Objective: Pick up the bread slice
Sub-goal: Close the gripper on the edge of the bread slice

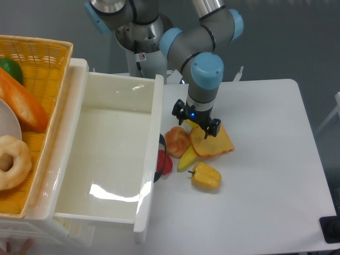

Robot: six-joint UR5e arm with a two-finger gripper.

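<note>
The bread slice (217, 143) is a flat yellow-orange square with a darker crust edge, on the white table just right of the bin. It sits tilted, with its left part resting against a yellow banana (186, 159). My gripper (204, 129) points straight down at the slice's upper left edge. Its dark fingers are wide open. The fingertips are plainly visible above the slice.
A yellow bell pepper (206, 177) lies just in front of the slice. A peach-coloured bread roll and a red item (164, 162) lie to its left by the white bin (155, 122). A wicker basket (42, 58) at far left holds a long orange loaf (24, 106) and a doughnut (9, 159).
</note>
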